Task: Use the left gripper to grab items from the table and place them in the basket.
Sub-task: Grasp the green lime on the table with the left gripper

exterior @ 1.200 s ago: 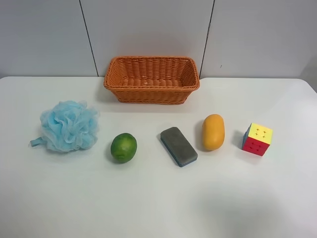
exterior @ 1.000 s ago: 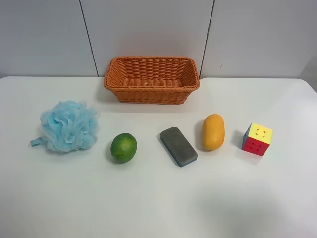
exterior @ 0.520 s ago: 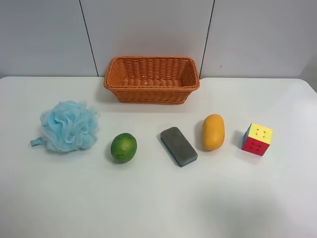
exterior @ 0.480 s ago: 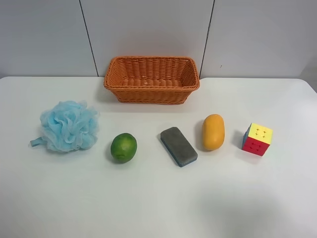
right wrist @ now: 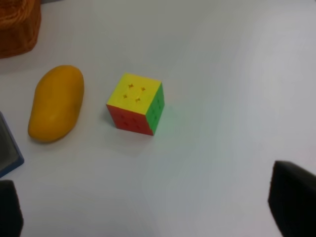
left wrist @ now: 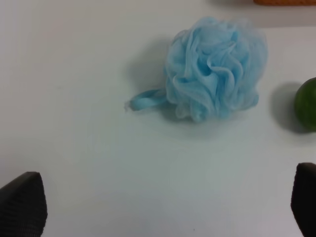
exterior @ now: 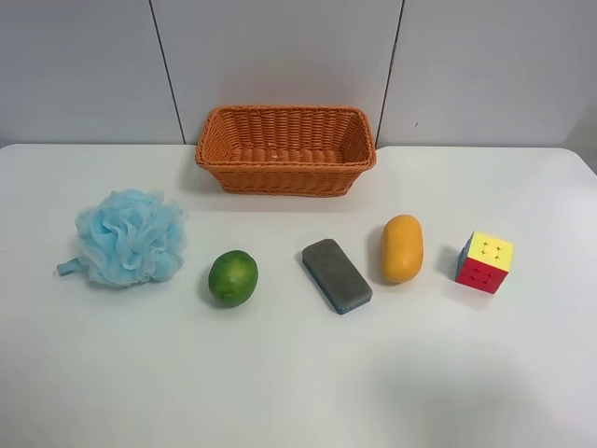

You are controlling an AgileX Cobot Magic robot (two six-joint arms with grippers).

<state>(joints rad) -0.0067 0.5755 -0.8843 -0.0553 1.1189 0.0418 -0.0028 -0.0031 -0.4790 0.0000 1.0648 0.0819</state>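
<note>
The table (exterior: 280, 373) is plain white. The basket (exterior: 284, 179) is orange-brown with a woven pattern. The bath pouf (exterior: 129, 236) is light blue. The lime (exterior: 232, 277) is dark green. The eraser (exterior: 337, 274) is grey on top, with a blue edge. The oval fruit (exterior: 402, 248) is orange-yellow. The cube (right wrist: 136, 103) shows 3 faces in the right wrist view: yellow, red and green, each with small cross marks. The wall panels (exterior: 280, 56) are pale grey with thin dark seams.

Bright even light, soft faint shadows, exterior high view sharp, wrist views slightly blurred
</note>
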